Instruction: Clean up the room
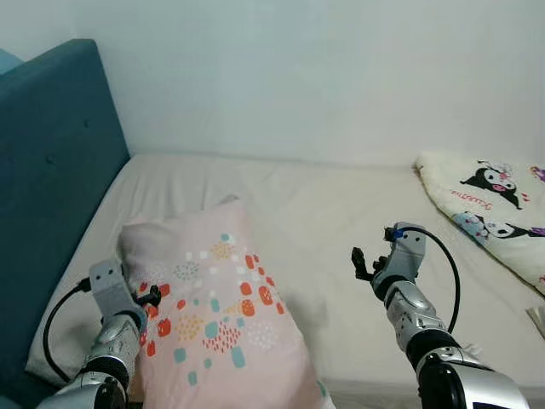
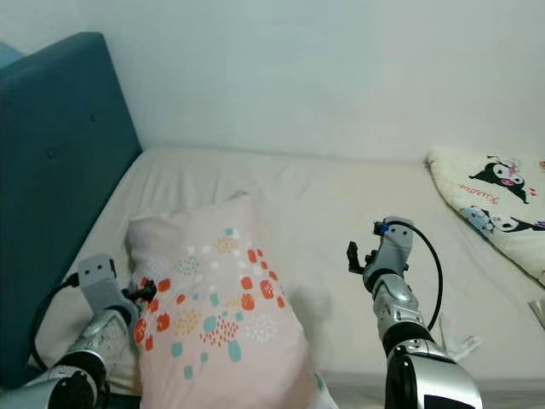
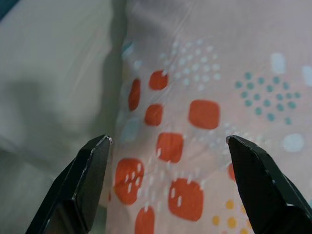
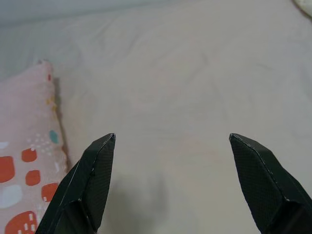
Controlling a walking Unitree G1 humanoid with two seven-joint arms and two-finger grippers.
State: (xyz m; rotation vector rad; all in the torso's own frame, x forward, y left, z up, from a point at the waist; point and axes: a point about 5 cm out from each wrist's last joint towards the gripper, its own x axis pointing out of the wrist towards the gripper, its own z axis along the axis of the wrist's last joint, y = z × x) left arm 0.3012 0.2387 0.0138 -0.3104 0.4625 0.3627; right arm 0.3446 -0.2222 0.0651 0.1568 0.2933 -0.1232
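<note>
Pale pink pillow with orange and teal printed squares and dots (image 1: 217, 319) lies on the cream-sheeted bed (image 1: 341, 213), its near end at the bed's front edge, close to the teal upholstered headboard (image 1: 51, 196). A cream blanket printed with black-and-white cartoon figures (image 1: 494, 209) sits crumpled at the far right of the bed.

Risk: left gripper (image 1: 151, 297) is at the pillow's left edge, fingers spread wide with the printed fabric between them in the wrist view. If it closes on the slack cover alone, the pinch would likely gather only cloth and the filling would sag or slip out when lifted. Judgement: a one-sided pull could also drag the pillow off the front edge. Black cable looping from the left wrist (image 1: 60, 319) hangs near the bed's corner and might snag.

Pose: left forearm raised, wrist above the pillow's left edge. Right gripper (image 1: 361, 262) hovers above bare sheet, well apart from the pillow, fingers spread, holding nothing; forearm angled up and inward.
</note>
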